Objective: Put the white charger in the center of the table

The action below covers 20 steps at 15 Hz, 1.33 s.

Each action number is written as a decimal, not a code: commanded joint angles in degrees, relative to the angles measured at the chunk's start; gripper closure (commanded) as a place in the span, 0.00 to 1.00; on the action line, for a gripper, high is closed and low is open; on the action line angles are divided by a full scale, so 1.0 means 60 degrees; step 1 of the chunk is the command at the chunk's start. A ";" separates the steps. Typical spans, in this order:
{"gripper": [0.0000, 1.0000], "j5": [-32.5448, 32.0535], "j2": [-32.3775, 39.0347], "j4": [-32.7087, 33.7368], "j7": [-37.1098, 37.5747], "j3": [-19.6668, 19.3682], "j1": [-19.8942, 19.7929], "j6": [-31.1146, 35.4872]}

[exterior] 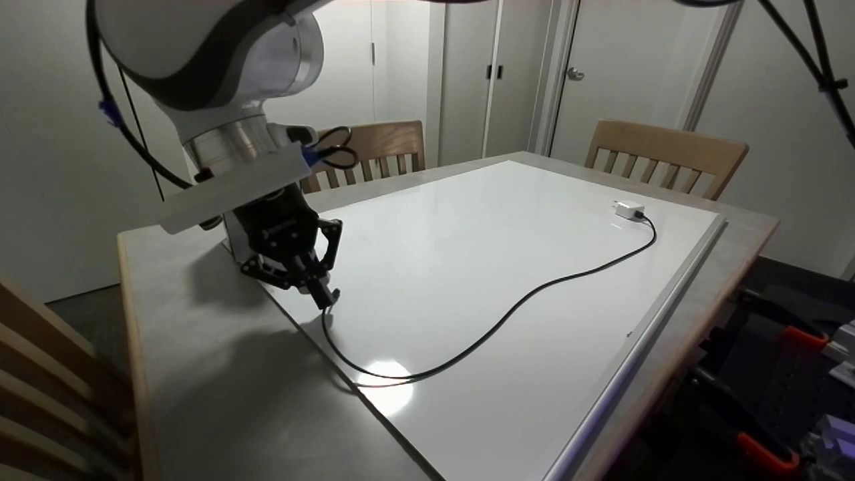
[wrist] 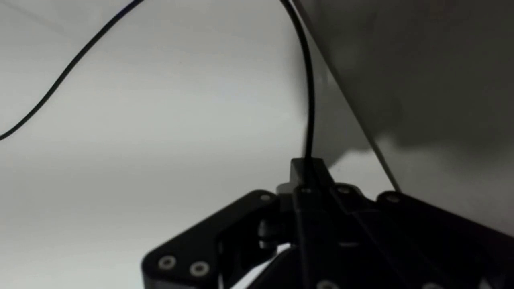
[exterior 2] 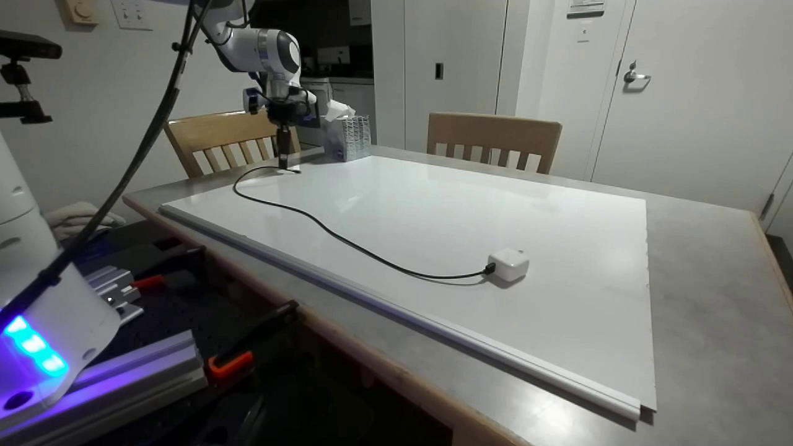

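In an exterior view, the hand (exterior: 324,298) is left of centre, tilted, pointing down and a little right. It is closed on the black cord (exterior: 561,279), which bends at the lower middle of the frame and winds across the white panel (exterior: 427,254) to the white charger (exterior: 629,210), at the right, slightly above mid-height. The panel covers most of the grey surface (exterior: 280,401). Wooden chairs (exterior: 668,148) stand at upper middle, upper right and lower left.

In an exterior view, the bluish tissue box (exterior 2: 350,137) stands at the upper middle, just right of the hand, which points down at a tilt. The charger lies on the panel right of centre, below mid-height; the cord leaves its left side and sweeps up to the hand at the upper left. A pale rail (exterior 2: 396,306) follows the panel's edge from the left to the lower right.

In the wrist view, the hand is at the bottom, right of centre. Its fingertips (wrist: 298,170) pinch the cord, which curves down from the top edge; more of it crosses the upper left. The panel's edge runs diagonally on the right, beside shadowed surface.
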 commanded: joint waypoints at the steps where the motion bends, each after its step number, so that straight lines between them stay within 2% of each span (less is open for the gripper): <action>1: 0.97 0.0000 0.0000 0.0007 0.0000 0.0000 0.0013 0.0000; 2: 0.99 0.0000 0.0001 0.0012 0.0000 0.0000 0.0014 0.0000; 7: 0.99 0.0128 -0.0592 -0.1063 0.1843 -0.0402 -0.0332 0.0012; 10: 0.99 0.0157 -0.0799 -0.1591 0.2487 -0.0507 -0.0604 0.0122; 16: 0.99 0.0340 -0.1949 -0.3741 0.4288 -0.0575 -0.1318 0.0604; 17: 0.97 0.0051 -0.0988 -0.2214 0.3872 -0.0542 -0.1076 0.0082; 18: 0.97 0.0381 -0.1156 -0.2480 0.3921 -0.0908 -0.0934 0.0146; 20: 0.97 0.0400 -0.1414 -0.2895 0.4021 -0.0906 -0.1037 0.0258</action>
